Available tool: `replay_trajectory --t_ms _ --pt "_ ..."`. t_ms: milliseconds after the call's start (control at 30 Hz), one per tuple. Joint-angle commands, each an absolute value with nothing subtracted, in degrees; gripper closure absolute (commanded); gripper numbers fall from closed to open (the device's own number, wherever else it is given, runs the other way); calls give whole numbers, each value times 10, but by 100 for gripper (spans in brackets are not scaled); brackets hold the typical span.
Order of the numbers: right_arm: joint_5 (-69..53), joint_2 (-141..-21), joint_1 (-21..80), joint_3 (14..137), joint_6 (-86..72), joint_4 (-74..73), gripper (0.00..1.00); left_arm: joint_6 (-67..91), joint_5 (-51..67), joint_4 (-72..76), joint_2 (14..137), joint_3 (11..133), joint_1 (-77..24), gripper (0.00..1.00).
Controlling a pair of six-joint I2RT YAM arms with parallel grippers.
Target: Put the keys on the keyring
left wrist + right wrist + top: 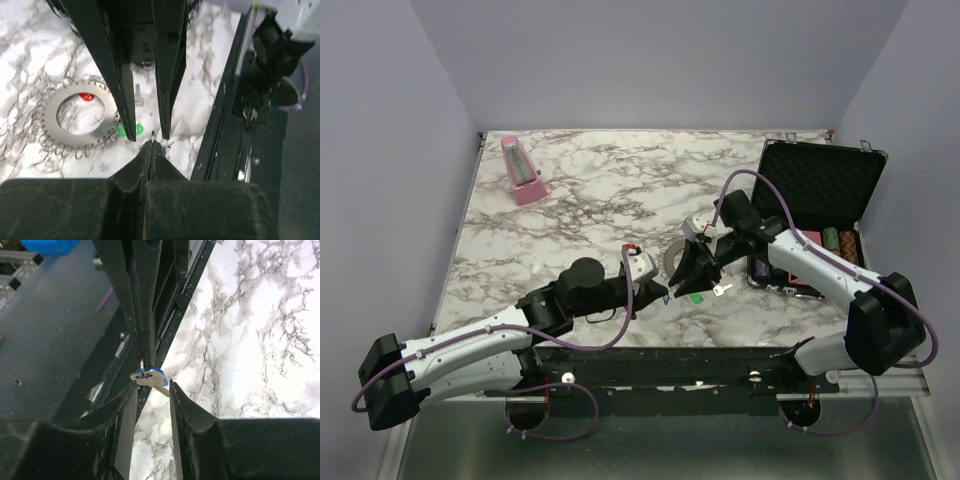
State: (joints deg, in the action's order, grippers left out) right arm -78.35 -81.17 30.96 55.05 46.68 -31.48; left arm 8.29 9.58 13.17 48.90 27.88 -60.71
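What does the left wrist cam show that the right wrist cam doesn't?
Only left wrist: the keyring lying flat, a red key head showing through its hole, and a green key head by its rim.
Both: the blue-headed key, pinched at the tips of the shut left gripper, and the two grippers meeting tip to tip, the right gripper open, above the marble table.
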Motion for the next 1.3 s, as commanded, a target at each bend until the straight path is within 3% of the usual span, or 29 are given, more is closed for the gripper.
replay_trajectory --t_ms 0,333,733,1067,1267 --pt "-752 -795 309 570 534 -382 59 12 186 -139 540 383 -592 100" --pt "-770 -792 309 556 508 -360 59 -35 219 -215 621 486 -577 100" --pt "-784 -802 314 522 460 -289 60 -19 236 -184 644 497 -568 100" --pt "-766 -809 330 507 431 -254 66 -3 240 -163 649 492 -562 100" --pt "-761 -810 332 507 429 -253 75 -3 236 -162 649 493 -558 100"
